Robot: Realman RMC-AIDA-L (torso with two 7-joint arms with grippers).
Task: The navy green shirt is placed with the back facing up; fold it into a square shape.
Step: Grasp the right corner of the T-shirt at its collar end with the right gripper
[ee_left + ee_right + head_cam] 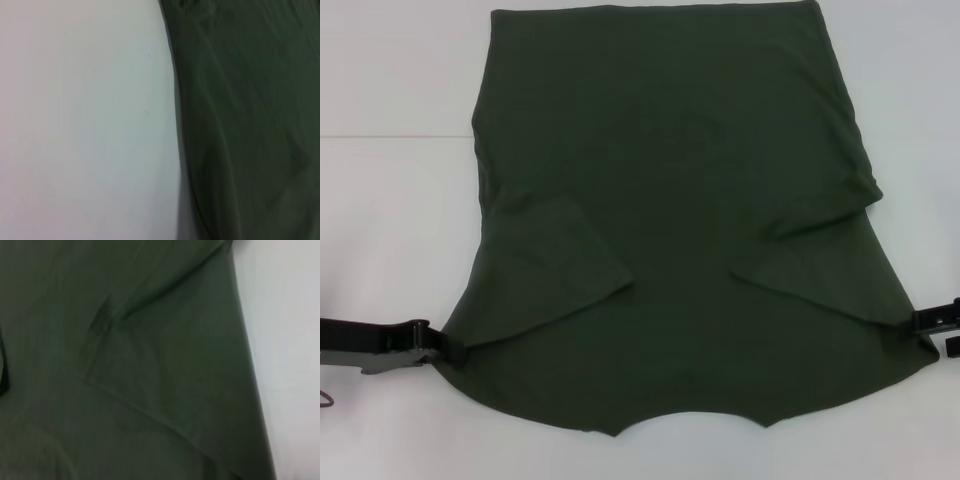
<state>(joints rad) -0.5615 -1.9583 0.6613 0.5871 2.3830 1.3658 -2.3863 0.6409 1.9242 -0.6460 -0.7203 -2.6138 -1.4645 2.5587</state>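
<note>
Left end effector pinches navy green shirt shoulder, right end effector open at the other; collar nearest robot.

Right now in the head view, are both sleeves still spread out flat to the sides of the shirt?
No. Both sleeves are folded inward onto the back of the navy green shirt, with an end effector at each near corner.

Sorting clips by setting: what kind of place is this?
Probably a lab or test bench: a bare white table, one green shirt spread flat, a robot tool at each near corner, left and right.
</note>
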